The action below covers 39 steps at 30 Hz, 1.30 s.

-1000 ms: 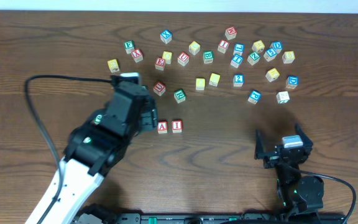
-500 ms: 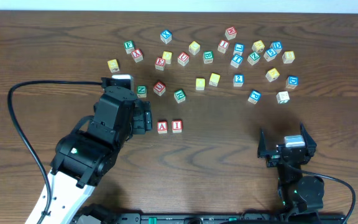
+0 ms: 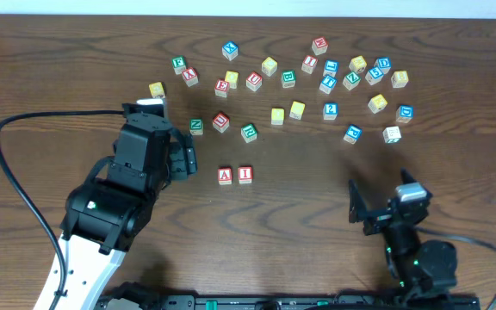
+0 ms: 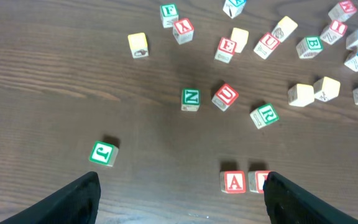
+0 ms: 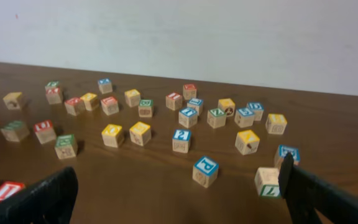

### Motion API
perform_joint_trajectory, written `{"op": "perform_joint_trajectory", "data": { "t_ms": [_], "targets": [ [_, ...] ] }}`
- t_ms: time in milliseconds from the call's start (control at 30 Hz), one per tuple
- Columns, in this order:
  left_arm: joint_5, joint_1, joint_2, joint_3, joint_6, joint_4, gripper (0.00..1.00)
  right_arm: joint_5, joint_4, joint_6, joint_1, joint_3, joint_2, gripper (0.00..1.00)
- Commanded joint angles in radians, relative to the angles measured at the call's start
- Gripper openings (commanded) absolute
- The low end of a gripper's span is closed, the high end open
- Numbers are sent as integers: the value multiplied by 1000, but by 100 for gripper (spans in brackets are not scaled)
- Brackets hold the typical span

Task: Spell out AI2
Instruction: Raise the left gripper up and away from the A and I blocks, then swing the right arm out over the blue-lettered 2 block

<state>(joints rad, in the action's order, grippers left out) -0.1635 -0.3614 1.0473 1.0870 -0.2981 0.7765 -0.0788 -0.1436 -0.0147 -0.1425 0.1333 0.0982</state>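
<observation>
Seeing left gripper [image 4: 182, 196] spread wide, empty, near red A cube [image 3: 224, 175], w/ red I cube [image 3: 245, 174] just beside it. Right gripper [image 5: 179, 199] wide too, nothing held. Blue 2 cube [image 3: 330, 110] in right part of the cluster, next to yellow cubes [image 3: 297, 109]. Fetch w/ right arm: straddle squarely, avoid neighbours, set just right of I, digit upright.

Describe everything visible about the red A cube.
The A cube is a small, pale wooden block whose top face bears a white A on a red ground, upright in the overhead view. It sits flat on the dark wood table, nearer the robot than the scattered cubes, with the I cube close on its right; a slim gap seems to separate them. The open left gripper stands apart from it.
</observation>
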Motion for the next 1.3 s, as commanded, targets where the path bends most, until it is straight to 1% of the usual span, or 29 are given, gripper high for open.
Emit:
{"op": "perform_joint_trajectory", "data": {
  "t_ms": [0, 67, 133, 200, 233, 267, 333, 433, 467, 500, 600, 800, 1033, 1100, 1167, 1267],
  "targets": [
    [-13, 10, 5, 19, 17, -11, 82, 9, -26, -6, 8, 223, 209, 99],
    [-13, 10, 10, 19, 17, -14, 82, 5, -58, -6, 8, 352, 366, 99],
    [-13, 10, 16, 19, 16, -14, 82, -18, -134, -6, 8, 510, 537, 99],
    [-13, 10, 23, 19, 12, -14, 82, -65, -291, -7, 6, 727, 742, 99],
    [-13, 10, 25, 19, 11, -14, 82, -80, -333, -7, 6, 776, 786, 99],
    [-13, 10, 30, 19, 9, -14, 82, -113, -410, -7, 6, 870, 872, 99],
    [-13, 10, 39, 19, 9, -14, 82, -137, -508, -10, 6, 999, 1011, 99],
    [-13, 10, 53, 19, 9, -14, 82, -193, -536, -14, 4, 1090, 1174, 99],
    [-13, 10, 63, 19, 9, -14, 82, -214, -502, -14, 4, 1100, 1256, 99],
    [-13, 10, 68, 19, 10, -14, 82, -218, -479, -15, 4, 1100, 1296, 99],
    [-13, 10, 84, 19, 10, -14, 82, -215, -459, -15, 4, 1110, 1405, 99],
    [-13, 10, 118, 19, 11, -15, 82, -193, -521, -72, -3, 1161, 1585, 99],
    [-1, 35, 191, 19, 40, -30, 83, -87, -616, -117, -32, 1272, 1676, 99],
    [46, 61, 213, 19, 63, -43, 82, -51, -625, -148, -43, 1302, 1678, 99],
    [138, 100, 235, 19, 94, -68, 82, -31, -645, -180, -51, 1341, 1678, 99],
    [234, 163, 256, 19, 104, -99, 82, 0, -678, -225, -58, 1403, 1678, 99]
  ]
}}
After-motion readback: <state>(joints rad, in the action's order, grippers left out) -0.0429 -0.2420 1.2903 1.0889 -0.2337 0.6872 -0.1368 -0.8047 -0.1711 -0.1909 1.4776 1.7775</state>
